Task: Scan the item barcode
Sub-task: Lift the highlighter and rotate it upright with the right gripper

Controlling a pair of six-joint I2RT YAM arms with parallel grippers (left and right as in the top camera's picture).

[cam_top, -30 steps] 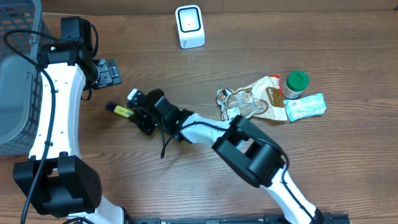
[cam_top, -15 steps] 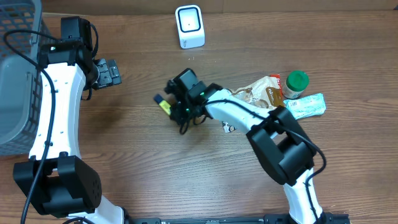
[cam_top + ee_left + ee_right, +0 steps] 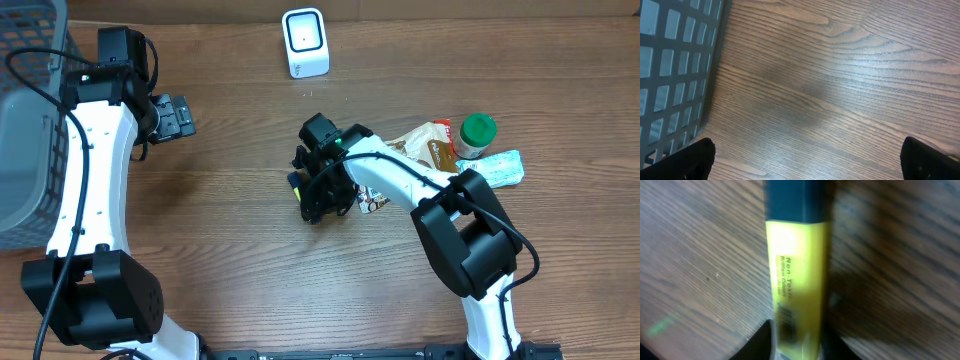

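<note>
**Light, slick highlighter held low, well short of the scanner**

The highlighter (image 3: 797, 280) is a small stiff plastic stick, yellow in the body with a dark cap (image 3: 795, 200). I judge it light and rigid, with smooth sides that could twist or slide between hard fingers. The safest hold is across the plain yellow body near one end. That keeps the printed barcode (image 3: 786, 317) uncovered and leaves the cap alone, since it may pull off.

It sits almost straight in front of the scanner (image 3: 305, 42), well apart from it, low over the table (image 3: 840, 75).

The right gripper (image 3: 318, 192) has its two fingers close on either side of the marker's lower end. Whether they press it or merely flank it I cannot tell. The left gripper (image 3: 810, 162) is far to the left of the scanner, spread wide with nothing between its fingers.

From overhead the right wrist covers part of the marker, leaving the dark cap and some yellow showing. The wrist view is soft, so the bars read as a dark smear. The marker's lower end is cut off at the frame edge. It is unclear whether the marker rests on the wood or hangs just above it. The barcode seems to face the wrist camera, not the scanner.
</note>
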